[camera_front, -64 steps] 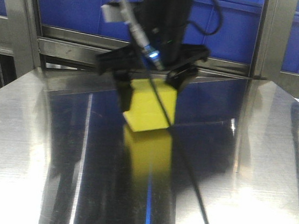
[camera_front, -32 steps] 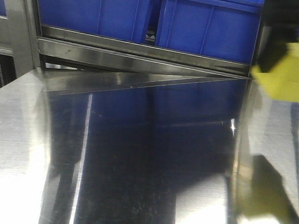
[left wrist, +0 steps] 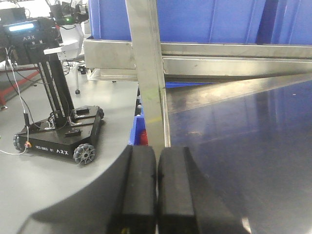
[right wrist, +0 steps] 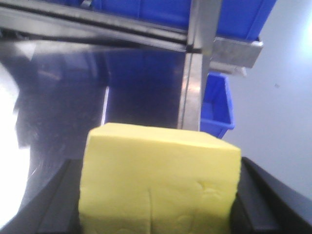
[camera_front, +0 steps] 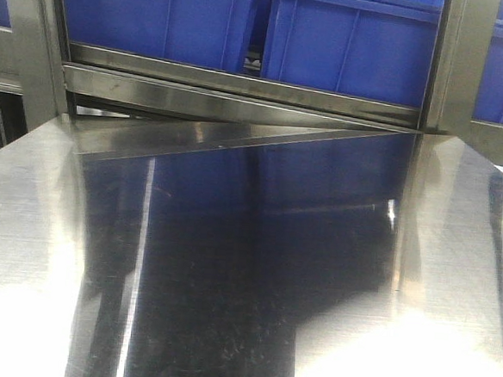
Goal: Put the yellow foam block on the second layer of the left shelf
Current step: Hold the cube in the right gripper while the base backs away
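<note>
The yellow foam block (right wrist: 158, 180) fills the lower half of the right wrist view, clamped between the two black fingers (right wrist: 265, 195) of my right gripper (right wrist: 158, 204), which is shut on it above the steel table near its right edge. The block and the right gripper are out of the front view. My left gripper (left wrist: 156, 190) is shut and empty, its black pads pressed together, over the table's left edge by a steel shelf post (left wrist: 148, 73). The steel shelf rail (camera_front: 241, 89) runs along the back of the table.
Blue plastic bins (camera_front: 348, 40) stand on the shelf above the rail. A steel upright (camera_front: 454, 65) stands at the right. A blue bin (right wrist: 217, 105) sits on the floor beyond the table's right edge. A black wheeled base (left wrist: 61, 134) stands on the floor at left.
The right gripper carried the yellow block from the table's middle to the right and out of the front view. The table surface in that view now shows no block.
</note>
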Tool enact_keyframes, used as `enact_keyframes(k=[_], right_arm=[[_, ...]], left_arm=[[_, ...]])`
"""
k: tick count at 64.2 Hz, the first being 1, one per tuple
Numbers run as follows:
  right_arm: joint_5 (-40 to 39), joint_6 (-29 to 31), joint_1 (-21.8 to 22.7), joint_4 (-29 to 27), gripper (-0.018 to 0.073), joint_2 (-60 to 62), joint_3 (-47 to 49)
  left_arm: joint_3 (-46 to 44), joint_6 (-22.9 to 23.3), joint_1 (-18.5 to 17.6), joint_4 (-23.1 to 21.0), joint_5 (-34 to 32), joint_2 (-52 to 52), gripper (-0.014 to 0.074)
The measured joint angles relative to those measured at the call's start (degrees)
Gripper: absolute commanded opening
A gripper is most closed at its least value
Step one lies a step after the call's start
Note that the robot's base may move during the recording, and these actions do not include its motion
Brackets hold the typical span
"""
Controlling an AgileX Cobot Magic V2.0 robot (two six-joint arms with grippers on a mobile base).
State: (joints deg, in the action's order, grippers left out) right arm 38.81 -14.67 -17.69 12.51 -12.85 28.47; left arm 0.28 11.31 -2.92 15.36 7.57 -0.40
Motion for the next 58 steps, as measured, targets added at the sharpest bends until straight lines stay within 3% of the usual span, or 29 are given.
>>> enact_keyframes(k=[14, 58], right_arm=[[1.6, 0.0, 0.0, 1.0, 0.0330, 8.7, -0.1], [-0.3, 0.0, 0.0, 1.2, 0.0330, 9.0, -0.1]], left_arm=[[0.0, 0.0, 0.0, 0.0, 0.0, 0.0, 0.0137], [0.0, 0.0, 0.0, 0.0, 0.0, 0.0, 0.0137]])
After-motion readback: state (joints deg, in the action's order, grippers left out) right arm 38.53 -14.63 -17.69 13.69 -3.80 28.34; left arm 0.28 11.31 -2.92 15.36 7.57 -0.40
